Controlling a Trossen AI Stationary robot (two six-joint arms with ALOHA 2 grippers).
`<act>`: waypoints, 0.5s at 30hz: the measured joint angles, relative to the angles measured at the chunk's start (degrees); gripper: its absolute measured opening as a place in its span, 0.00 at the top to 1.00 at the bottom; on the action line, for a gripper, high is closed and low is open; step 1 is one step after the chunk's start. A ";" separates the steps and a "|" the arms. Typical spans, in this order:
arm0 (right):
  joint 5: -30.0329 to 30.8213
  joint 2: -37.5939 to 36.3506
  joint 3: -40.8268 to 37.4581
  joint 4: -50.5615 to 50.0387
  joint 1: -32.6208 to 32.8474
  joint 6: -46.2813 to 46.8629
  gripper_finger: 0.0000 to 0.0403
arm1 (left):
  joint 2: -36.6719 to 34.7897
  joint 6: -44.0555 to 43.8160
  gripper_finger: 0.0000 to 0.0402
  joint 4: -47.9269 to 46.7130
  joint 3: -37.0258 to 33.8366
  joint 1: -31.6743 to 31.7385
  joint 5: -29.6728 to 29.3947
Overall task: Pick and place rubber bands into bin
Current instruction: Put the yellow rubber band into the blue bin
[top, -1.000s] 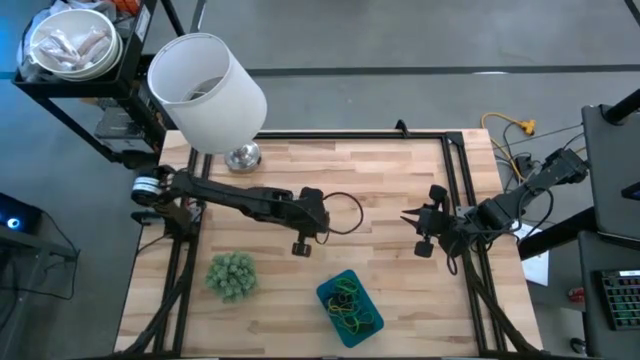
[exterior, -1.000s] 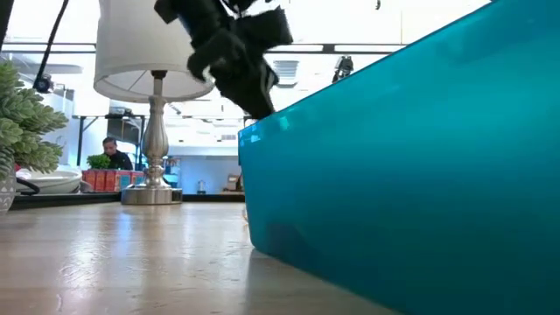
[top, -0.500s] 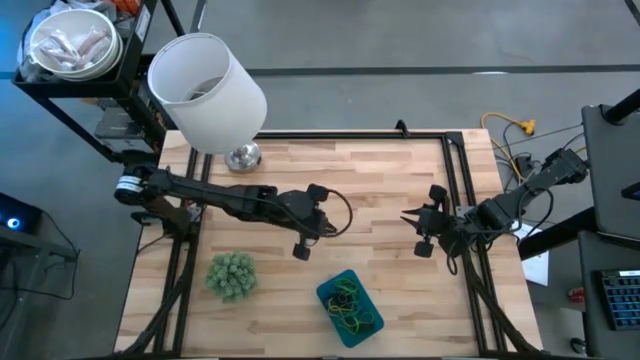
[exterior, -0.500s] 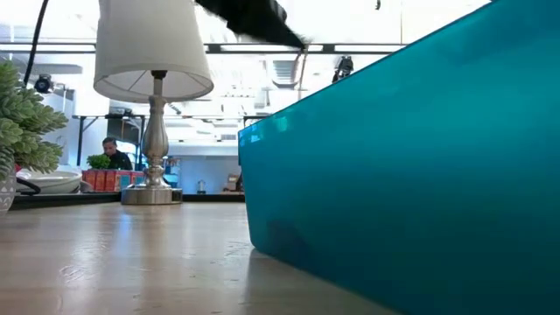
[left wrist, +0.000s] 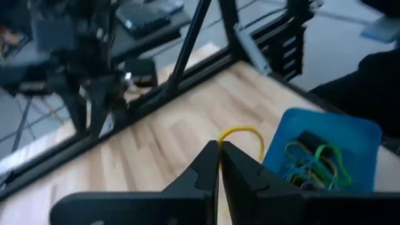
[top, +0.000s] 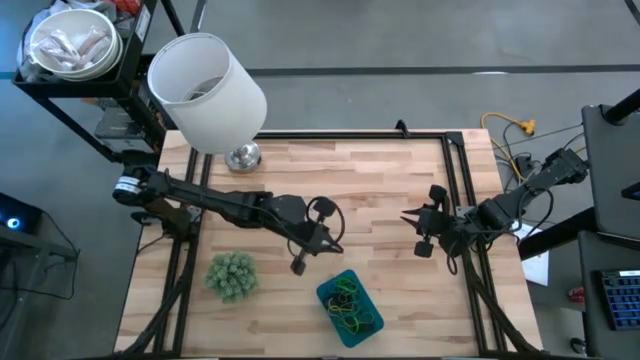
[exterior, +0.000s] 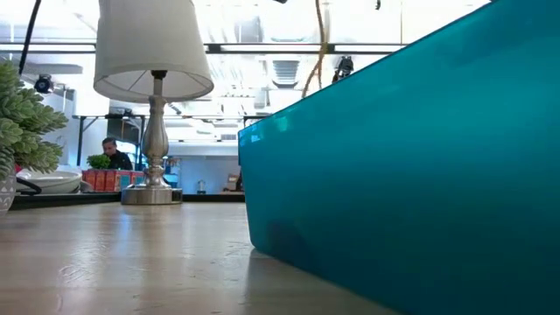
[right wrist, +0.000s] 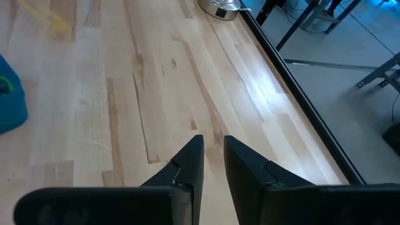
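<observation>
We see our left gripper [left wrist: 218, 150], fingers clenched on a yellow rubber band [left wrist: 240, 134], while the bin [top: 350, 307] lies just lower right of it, nearer than the right gripper [top: 408, 217], whose fingers stand slightly apart, grasping nothing.

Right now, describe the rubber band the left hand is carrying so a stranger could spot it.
Start at the teal bin near the table's front edge. Just beside it hangs the left hand, shut on a yellow rubber band. It is the only band in the air; the others lie tangled inside the bin.
</observation>
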 joint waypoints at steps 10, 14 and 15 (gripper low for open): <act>0.00 0.00 0.00 0.17 0.02 0.00 0.86 | 0.46 0.53 1.00 5.10 0.00 -0.93 9.54; 0.00 -0.01 0.00 0.22 0.01 0.00 0.86 | 2.98 0.45 1.00 8.21 -0.02 -1.27 13.51; 0.00 -0.02 0.00 0.23 0.01 0.00 0.86 | 3.96 0.41 1.00 9.68 -0.02 -1.27 14.40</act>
